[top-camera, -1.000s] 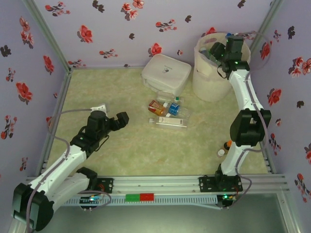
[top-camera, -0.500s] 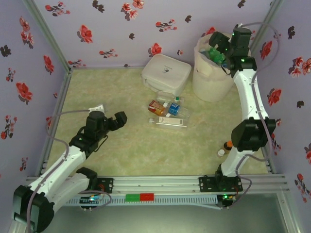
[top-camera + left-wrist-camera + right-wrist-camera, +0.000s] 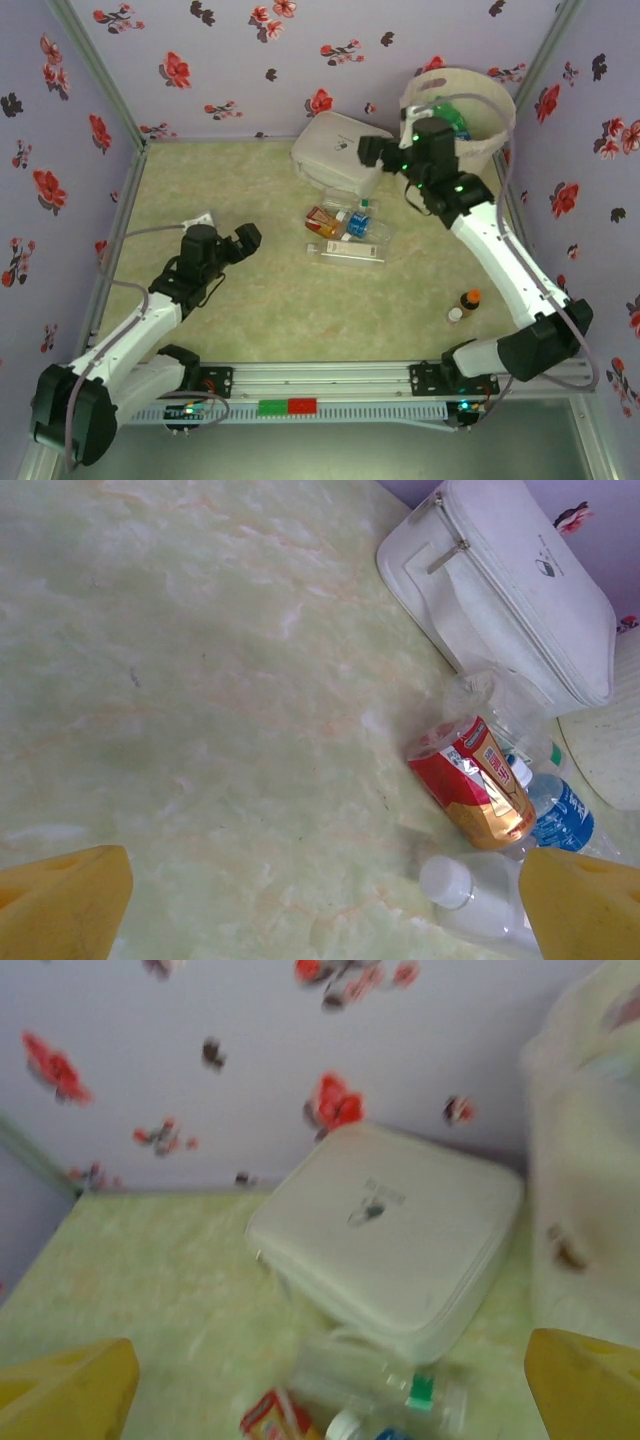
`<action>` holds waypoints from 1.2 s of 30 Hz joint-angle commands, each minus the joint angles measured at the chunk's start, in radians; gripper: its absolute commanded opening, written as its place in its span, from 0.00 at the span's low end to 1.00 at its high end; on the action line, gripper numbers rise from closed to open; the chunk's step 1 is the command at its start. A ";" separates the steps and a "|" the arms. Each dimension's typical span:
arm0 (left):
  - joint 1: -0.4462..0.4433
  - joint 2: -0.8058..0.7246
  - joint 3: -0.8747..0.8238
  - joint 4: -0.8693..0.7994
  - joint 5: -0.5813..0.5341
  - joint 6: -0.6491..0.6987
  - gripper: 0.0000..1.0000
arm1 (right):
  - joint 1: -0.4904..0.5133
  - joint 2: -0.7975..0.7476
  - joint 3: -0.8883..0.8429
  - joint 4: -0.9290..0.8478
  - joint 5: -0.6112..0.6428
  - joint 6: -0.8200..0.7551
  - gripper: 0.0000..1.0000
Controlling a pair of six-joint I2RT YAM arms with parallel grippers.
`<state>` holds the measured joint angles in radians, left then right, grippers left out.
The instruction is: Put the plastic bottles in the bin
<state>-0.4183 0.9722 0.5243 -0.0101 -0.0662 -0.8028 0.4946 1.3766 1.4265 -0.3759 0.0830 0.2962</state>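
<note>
There is 1 white case (image 3: 340, 150), and just beside it lie at least 4 plastic bottles (image 3: 358, 224); the clear ones overlap, so the exact count is not sure. Next to the case stands 1 bin (image 3: 492, 135) with 1 green bottle (image 3: 455, 113) inside, and well apart from the case stands 1 tiny brown bottle (image 3: 468, 300).

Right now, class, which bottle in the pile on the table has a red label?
The red-and-gold-labelled bottle, lying on its side; its neighbours are a blue-labelled bottle and a clear white-capped bottle.
</note>
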 commanded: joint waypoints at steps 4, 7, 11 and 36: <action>0.013 0.087 0.009 0.089 0.039 -0.053 1.00 | 0.110 -0.034 -0.168 0.018 -0.030 -0.066 1.00; 0.019 0.113 0.012 0.090 0.047 -0.059 1.00 | 0.110 -0.031 -0.250 0.013 -0.157 -0.122 1.00; 0.031 0.116 0.001 0.081 0.047 -0.061 1.00 | 0.109 0.024 -0.281 -0.084 -0.176 -0.188 1.00; 0.061 0.111 -0.038 0.078 0.069 -0.085 1.00 | 0.157 0.326 -0.299 -0.173 -0.166 -0.373 0.99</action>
<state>-0.3679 1.0843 0.5011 0.0467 -0.0067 -0.8673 0.6342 1.6882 1.1267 -0.5034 -0.1181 -0.0467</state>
